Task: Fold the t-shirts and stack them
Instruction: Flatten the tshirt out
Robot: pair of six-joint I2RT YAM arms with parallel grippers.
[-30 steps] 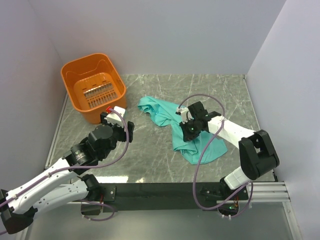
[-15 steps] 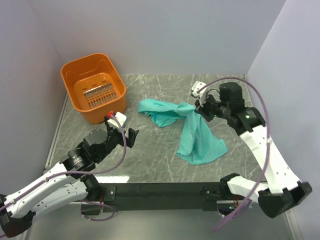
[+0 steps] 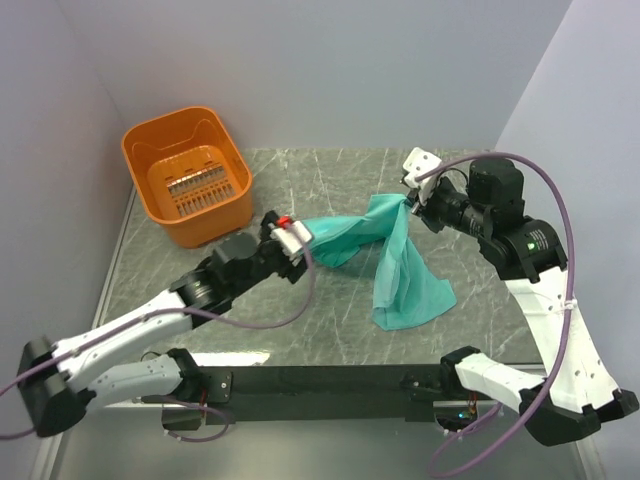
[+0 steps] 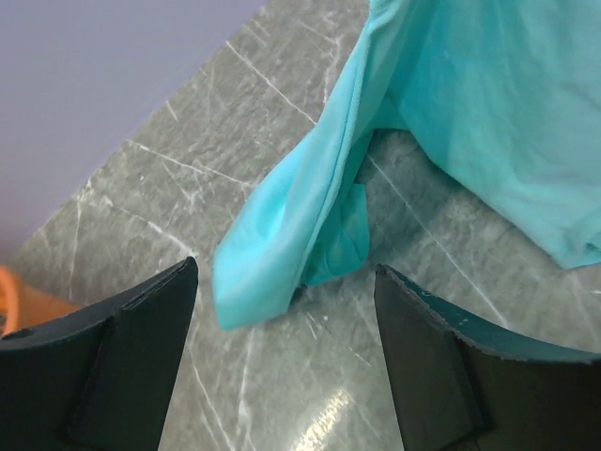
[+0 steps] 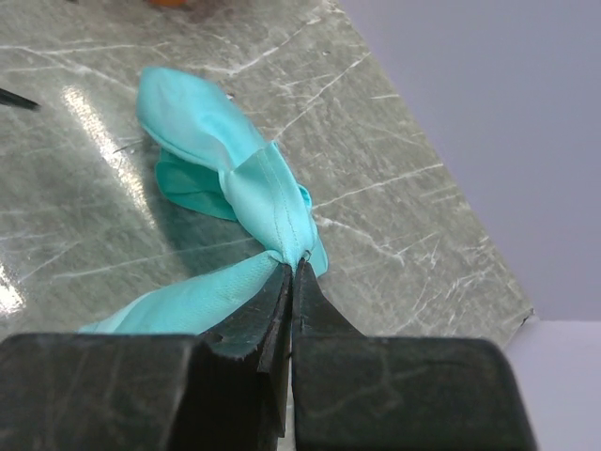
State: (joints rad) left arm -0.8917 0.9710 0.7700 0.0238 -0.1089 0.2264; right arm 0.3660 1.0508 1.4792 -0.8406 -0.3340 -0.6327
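While the grey marble table (image 3: 330, 335) carries everything, the teal-green t-shirt (image 3: 400, 275) stretches from its middle towards the right edge; the orange basket (image 3: 140, 185) sits at the far left corner; the right gripper (image 3: 408, 200) grasps the shirt's raised end, and the left gripper (image 3: 297, 237), released, hovers at its left tip

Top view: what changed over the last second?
The right gripper, shut on the t-shirt, rose high above the table, lifting and stretching the cloth. The left gripper moved from beside the orange basket to the shirt's left end; its open jaws flank that end without gripping. The basket stayed put.
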